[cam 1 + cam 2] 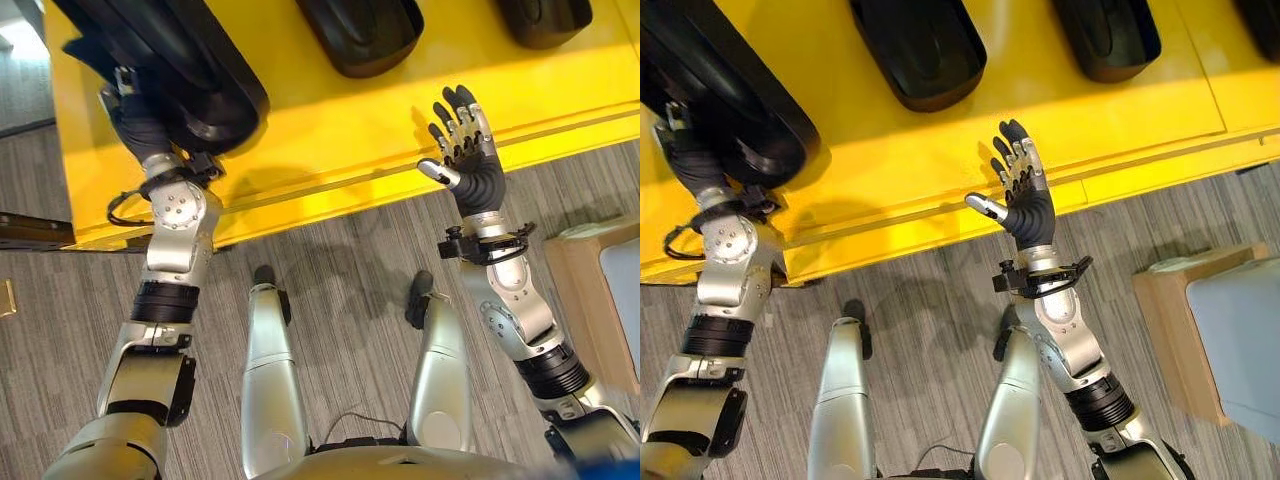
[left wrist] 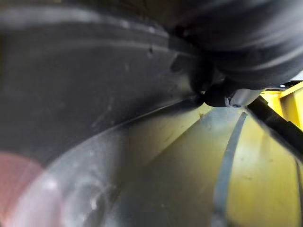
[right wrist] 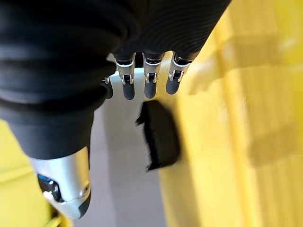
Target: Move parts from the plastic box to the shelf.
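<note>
Where shelf (image 1: pixel 330 150) edge runs, right hand (image 1: pixel 465 150) splayed.

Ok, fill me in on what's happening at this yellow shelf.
The left hand is tucked under a large black part at the yellow shelf's front edge; its fingers are hidden. The right hand hovers open over the shelf edge, holding nothing. Three more black parts lie further back.
</note>
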`<state>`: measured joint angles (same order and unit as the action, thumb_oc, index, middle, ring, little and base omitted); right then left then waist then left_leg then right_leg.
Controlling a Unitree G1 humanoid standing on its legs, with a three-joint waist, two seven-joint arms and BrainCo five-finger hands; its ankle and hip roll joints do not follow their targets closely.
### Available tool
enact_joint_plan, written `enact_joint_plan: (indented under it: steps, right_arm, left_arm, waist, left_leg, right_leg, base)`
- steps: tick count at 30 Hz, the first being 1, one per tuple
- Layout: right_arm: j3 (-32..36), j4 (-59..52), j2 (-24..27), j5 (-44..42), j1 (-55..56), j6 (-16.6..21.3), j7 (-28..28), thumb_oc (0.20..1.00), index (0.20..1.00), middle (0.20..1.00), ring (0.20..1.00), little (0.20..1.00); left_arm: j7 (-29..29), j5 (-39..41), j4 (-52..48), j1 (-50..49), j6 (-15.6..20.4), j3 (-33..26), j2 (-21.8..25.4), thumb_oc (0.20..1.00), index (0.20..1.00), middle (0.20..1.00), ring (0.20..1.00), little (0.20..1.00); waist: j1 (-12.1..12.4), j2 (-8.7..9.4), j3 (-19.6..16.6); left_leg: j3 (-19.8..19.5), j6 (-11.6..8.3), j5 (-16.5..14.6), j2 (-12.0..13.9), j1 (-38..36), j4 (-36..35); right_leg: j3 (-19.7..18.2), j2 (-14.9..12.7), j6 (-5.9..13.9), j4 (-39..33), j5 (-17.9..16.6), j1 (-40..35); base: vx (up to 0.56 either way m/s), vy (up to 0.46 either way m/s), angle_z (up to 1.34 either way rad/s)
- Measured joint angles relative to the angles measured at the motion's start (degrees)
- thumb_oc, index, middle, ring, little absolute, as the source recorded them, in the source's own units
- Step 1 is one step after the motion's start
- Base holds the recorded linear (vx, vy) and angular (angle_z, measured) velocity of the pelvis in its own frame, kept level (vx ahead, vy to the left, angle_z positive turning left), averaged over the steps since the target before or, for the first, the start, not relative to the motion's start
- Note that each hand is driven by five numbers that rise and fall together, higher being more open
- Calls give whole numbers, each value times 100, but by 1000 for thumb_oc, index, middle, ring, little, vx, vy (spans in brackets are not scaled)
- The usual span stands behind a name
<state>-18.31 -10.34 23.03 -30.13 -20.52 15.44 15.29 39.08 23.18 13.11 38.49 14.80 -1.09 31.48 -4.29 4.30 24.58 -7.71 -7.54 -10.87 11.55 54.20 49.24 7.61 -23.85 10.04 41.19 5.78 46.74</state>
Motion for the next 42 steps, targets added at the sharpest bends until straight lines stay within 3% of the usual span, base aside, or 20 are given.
enact_joint_plan:
  steps: [5, 9, 12, 16, 19, 23, 25, 27, 32, 42]
  right_arm:
    - [131, 1, 2, -6, 113, 61, 21, 1000, 1000, 1000, 1000, 1000]
    - [194, 1, 4, -8, 306, 80, -18, 1000, 1000, 1000, 1000, 1000]
    - [202, 0, 5, -33, 842, 85, -204, 1000, 1000, 1000, 1000, 1000]
    - [196, 1, 9, -238, 1374, 84, -397, 1000, 1000, 1000, 1000, 1000]
    - [186, 14, 9, -282, 1432, 75, -558, 1000, 1000, 1000, 1000, 1000]
    - [194, 30, 10, -294, 1360, 59, -624, 1000, 1000, 1000, 1000, 1000]
    - [168, 68, -5, -297, 1362, -12, -617, 1000, 1000, 1000, 1000, 1000]
    - [146, 71, -7, -299, 1316, -17, -614, 1000, 1000, 1000, 1000, 1000]
    - [83, 79, -5, -304, 1300, -26, -604, 1000, 1000, 1000, 1000, 1000]
    - [-36, 132, -13, -301, 1300, -135, -538, 1000, 1000, 1000, 1000, 1000]
  left_arm:
    - [130, 45, 73, 124, 72, -88, 599, 200, 200, 200, 200, 200]
    - [123, 48, 369, 253, 83, -99, 688, 200, 200, 200, 200, 200]
    - [-110, 219, 1297, 382, 32, 243, 974, 200, 200, 200, 200, 200]
    - [-477, 322, 2318, 548, -213, 755, 1555, 200, 200, 200, 200, 200]
    - [-802, 326, 2598, 709, -442, 1026, 1843, 200, 200, 200, 200, 200]
    - [-1030, 317, 2605, 612, -471, 993, 1820, 200, 200, 200, 200, 200]
    - [-1055, 496, 2317, 35, -253, 267, 1152, 200, 200, 200, 200, 200]
    - [-1148, 780, 2431, -6, -215, 27, 922, 200, 200, 200, 200, 200]
    - [-1221, 1013, 2633, -172, -207, -92, 784, 200, 200, 200, 200, 200]
    - [-1260, 1611, 2149, -471, -32, -278, 268, 200, 200, 200, 200, 200]
  waist:
    - [-120, 64, -147]
    - [-143, 70, -203]
    - [-183, 72, -728]
    - [-266, 41, -1111]
    - [-225, 34, -1183]
    - [-152, 19, -1191]
    - [-82, 1, -1187]
    - [-61, -47, -1219]
    - [-85, -186, -1304]
    - [52, -188, -1308]
  left_leg:
    - [15, -27, -209, 47, 315, 305]
    - [74, -33, -332, 42, 323, 463]
    - [100, 19, -441, 29, 490, 557]
    - [127, 29, -471, 21, 501, 481]
    - [148, 25, -469, 18, 502, 484]
    - [123, 25, -468, 13, 454, 448]
    - [138, 4, -455, 7, 189, 322]
    - [110, 4, -455, 12, 102, 280]
    - [96, 4, -455, 15, 69, 289]
    - [94, 4, -451, 12, -87, 280]
  right_leg:
    - [-88, 17, 0, 196, 19, 329]
    - [-147, -23, -23, 286, 77, 345]
    - [-188, -32, 18, 251, 112, 475]
    - [-188, -26, 60, 100, 98, 476]
    - [-188, -42, 61, 119, 100, 476]
    - [-183, -43, 49, 186, 156, 461]
    - [-183, -54, 53, 176, 220, 253]
    - [-141, -52, 53, 173, 246, 156]
    - [-120, -52, 53, 165, 246, 90]
    - [-124, -51, 54, 166, 250, -54]
  base:
    - [17, 12, -7]
    - [7, 5, -1]
    - [29, 13, -2]
    - [56, 10, -3]
    - [30, -12, 4]
    - [32, -16, 3]
    - [32, -17, 6]
    - [6, -6, 3]
    - [0, 0, 0]
    - [0, 0, 0]
